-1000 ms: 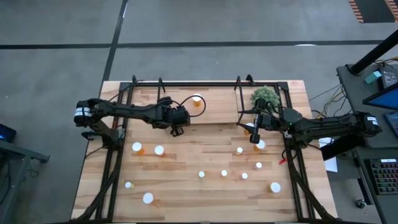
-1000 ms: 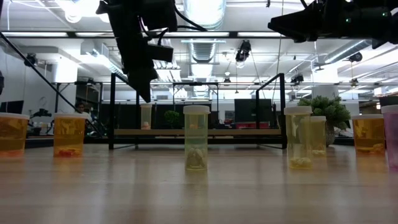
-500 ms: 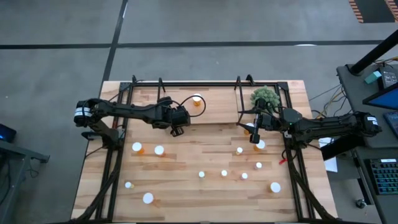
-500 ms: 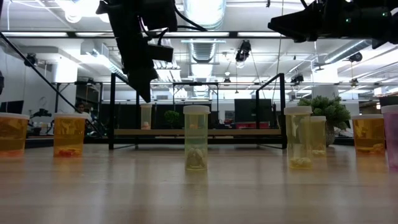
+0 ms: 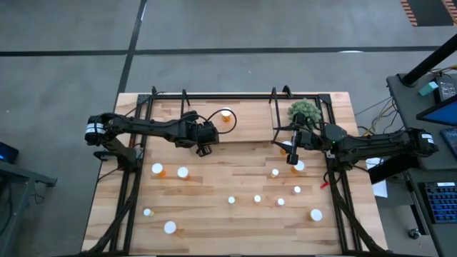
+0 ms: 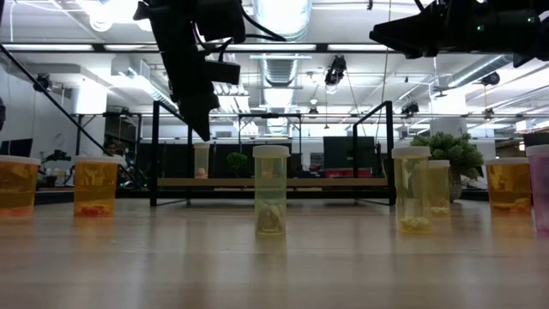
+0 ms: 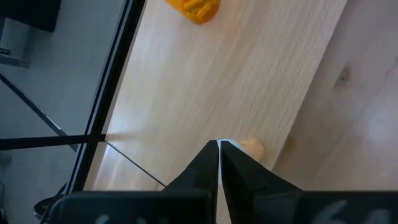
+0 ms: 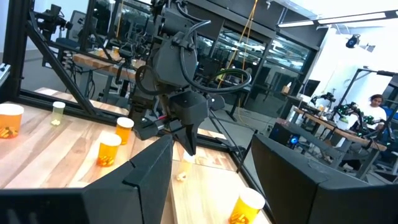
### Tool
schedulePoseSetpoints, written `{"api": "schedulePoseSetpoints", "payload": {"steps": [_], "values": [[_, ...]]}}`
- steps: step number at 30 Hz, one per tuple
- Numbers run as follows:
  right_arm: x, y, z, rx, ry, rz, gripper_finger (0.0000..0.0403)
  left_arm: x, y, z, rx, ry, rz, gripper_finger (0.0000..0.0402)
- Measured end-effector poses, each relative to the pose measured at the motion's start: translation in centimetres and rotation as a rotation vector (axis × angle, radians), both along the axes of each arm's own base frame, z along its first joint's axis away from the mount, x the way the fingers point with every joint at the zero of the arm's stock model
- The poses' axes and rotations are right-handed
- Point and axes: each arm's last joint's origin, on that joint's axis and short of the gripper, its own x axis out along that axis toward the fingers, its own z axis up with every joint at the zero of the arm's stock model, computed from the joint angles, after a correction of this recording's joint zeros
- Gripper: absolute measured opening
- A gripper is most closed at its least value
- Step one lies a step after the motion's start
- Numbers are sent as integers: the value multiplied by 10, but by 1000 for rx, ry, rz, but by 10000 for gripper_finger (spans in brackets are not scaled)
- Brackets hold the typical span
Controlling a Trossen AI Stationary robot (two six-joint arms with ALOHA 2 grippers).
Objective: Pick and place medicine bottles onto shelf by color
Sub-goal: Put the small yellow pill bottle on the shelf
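Note:
Several medicine bottles with white caps (image 5: 183,172) stand scattered on the tabletop, and the low view shows them upright (image 6: 270,190). One orange bottle (image 5: 227,114) stands on the shelf (image 5: 246,125) at the table's far side. My left gripper (image 5: 203,149) hangs shut above the shelf's near edge, its tips (image 7: 219,147) pointing steeply down over the board with nothing between them. A small white-capped bottle stands on the board below them. My right gripper (image 5: 291,155) waits raised at the right, open and empty (image 8: 211,186).
A green spiky plant (image 5: 305,111) stands at the far right by the shelf's black uprights (image 5: 275,118). More bottles stand near the right arm (image 5: 299,165) and along the near half (image 5: 170,228). Black frame rails (image 5: 128,193) run down both table sides.

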Motion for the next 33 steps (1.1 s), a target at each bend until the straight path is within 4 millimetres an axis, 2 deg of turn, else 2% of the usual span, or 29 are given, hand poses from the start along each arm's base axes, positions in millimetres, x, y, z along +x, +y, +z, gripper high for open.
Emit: {"api": "schedulePoseSetpoints", "payload": {"steps": [11, 21, 33], "values": [[0, 0, 0, -7, 1, -1, 210, -1, 0, -2, -1, 6, 1, 0], [0, 0, 0, -7, 1, -1, 210, -6, 0, -12, 4, 18, 30, 0], [0, 0, 0, -8, 1, -1, 210, -6, 0, -11, 8, 14, 47, 0]]}}
